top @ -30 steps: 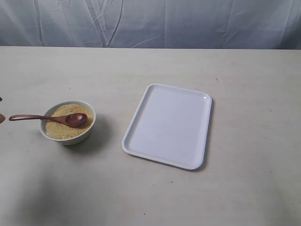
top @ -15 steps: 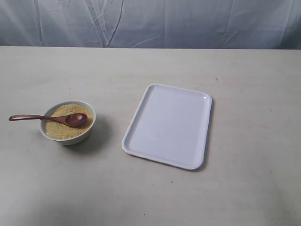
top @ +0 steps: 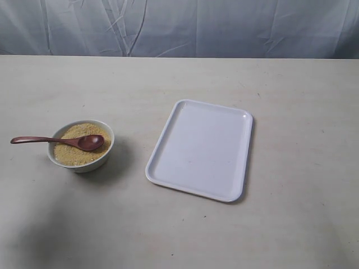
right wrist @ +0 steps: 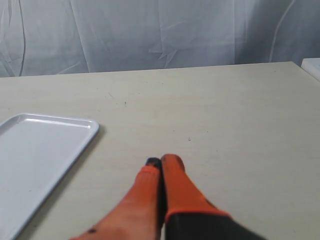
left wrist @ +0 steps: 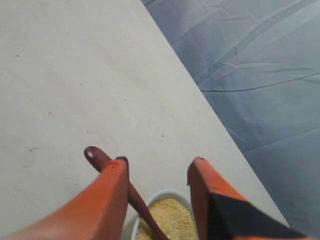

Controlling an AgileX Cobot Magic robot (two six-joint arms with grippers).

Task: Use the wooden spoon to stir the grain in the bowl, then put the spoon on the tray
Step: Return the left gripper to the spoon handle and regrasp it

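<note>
The small white bowl [top: 82, 145] of yellow-tan grain [top: 76, 147] stands at the table's left. The dark wooden spoon [top: 56, 140] rests in it, its oval end on the grain and its handle sticking out past the rim to the left. The flat white tray [top: 201, 148] lies to the right of the bowl with nothing on it. My left gripper [left wrist: 157, 165] is open above the spoon [left wrist: 107, 167]; the handle passes beside one finger, and the bowl [left wrist: 165, 196] and grain [left wrist: 167, 220] show between the jaws. My right gripper [right wrist: 161, 161] is shut, empty, beside the tray [right wrist: 40, 150]. Neither gripper shows in the exterior view.
A wrinkled grey-blue cloth [top: 179, 25] hangs behind the table's far edge. The tabletop [top: 291, 213] is pale beige. A soft shadow [top: 39, 235] lies on the front left of the table.
A dark tip at the left edge of the exterior view one second ago has left the picture. The spoon, bowl and tray have not moved.
</note>
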